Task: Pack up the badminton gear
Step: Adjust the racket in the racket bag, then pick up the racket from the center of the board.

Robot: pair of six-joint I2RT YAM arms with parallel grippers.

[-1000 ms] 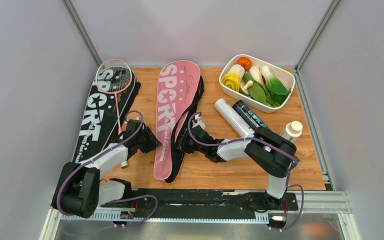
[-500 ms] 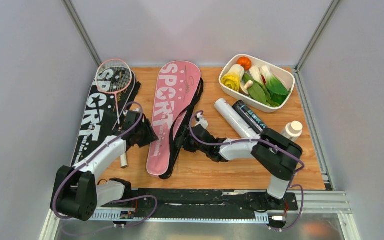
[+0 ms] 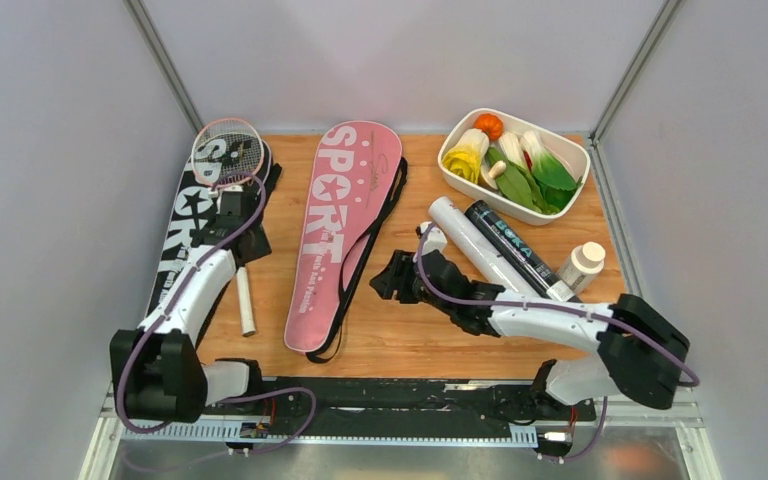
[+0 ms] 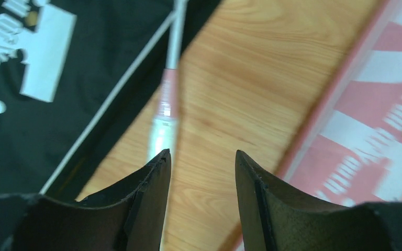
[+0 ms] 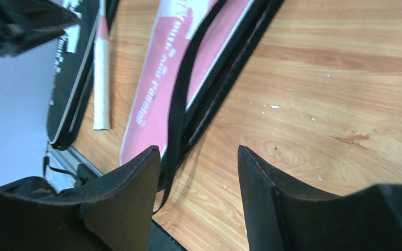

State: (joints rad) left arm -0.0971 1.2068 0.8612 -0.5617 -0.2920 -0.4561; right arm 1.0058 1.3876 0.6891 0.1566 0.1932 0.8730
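Both jaws stand parted with nothing between them. The left gripper [image 4: 201, 167] hovers over the racket [image 3: 232, 205] shaft, on the black cover [image 3: 192, 235] at ten o'clock on the worktop [image 3: 410, 335]. The right gripper [image 5: 196, 172] hangs above bare wood near the centre, just beside the pink cover [image 3: 340, 225] and its black strap [image 5: 180, 99]. The white tube [image 3: 470, 240] and black tube [image 3: 510, 245] lie side by side toward three o'clock.

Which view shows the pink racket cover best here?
The top external view: the whole pink cover lies flat with its lettering readable. The right wrist view shows only its lower part and black strap; the left wrist view shows a blurred edge at right.
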